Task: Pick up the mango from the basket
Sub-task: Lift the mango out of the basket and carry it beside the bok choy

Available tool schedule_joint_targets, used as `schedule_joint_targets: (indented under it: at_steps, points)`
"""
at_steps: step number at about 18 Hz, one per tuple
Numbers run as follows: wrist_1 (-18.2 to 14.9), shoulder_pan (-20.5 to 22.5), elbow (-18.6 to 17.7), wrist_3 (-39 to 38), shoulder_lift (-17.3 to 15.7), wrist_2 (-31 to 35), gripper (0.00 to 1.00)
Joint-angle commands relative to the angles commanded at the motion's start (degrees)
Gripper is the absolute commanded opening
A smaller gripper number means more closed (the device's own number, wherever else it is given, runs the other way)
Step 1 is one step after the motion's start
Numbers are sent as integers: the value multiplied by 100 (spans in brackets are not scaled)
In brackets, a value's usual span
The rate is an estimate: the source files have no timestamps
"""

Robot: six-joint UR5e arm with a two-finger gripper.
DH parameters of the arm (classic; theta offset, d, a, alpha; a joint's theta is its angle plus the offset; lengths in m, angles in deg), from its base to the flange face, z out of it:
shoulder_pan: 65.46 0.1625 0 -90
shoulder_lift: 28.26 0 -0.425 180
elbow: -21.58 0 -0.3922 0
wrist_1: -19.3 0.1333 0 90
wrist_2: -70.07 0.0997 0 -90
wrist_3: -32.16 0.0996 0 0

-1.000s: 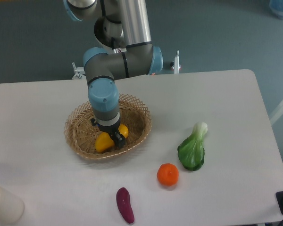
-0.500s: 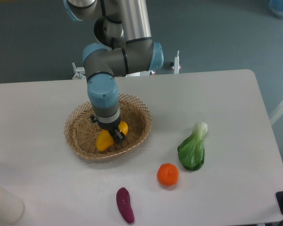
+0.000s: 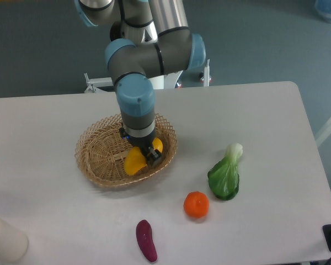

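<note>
The yellow-orange mango (image 3: 134, 162) is held in my gripper (image 3: 145, 152), whose fingers are shut on its middle. It hangs slightly tilted over the right half of the tan wicker basket (image 3: 99, 152), lifted off the basket floor. The gripper points straight down from the grey and blue arm, and it hides the top of the mango.
A round orange fruit (image 3: 196, 204) and a green bok choy (image 3: 225, 174) lie on the white table right of the basket. A purple eggplant-like piece (image 3: 146, 240) lies near the front. A white cylinder (image 3: 3, 238) stands at the front left corner.
The gripper has moved right and slightly up with the mango in it, from the basket's middle to over its right side.
</note>
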Motion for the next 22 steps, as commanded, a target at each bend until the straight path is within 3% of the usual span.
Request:
schedule_joint_targets:
  at_steps: [22]
  points:
    - [141, 889, 835, 431, 492, 9, 48]
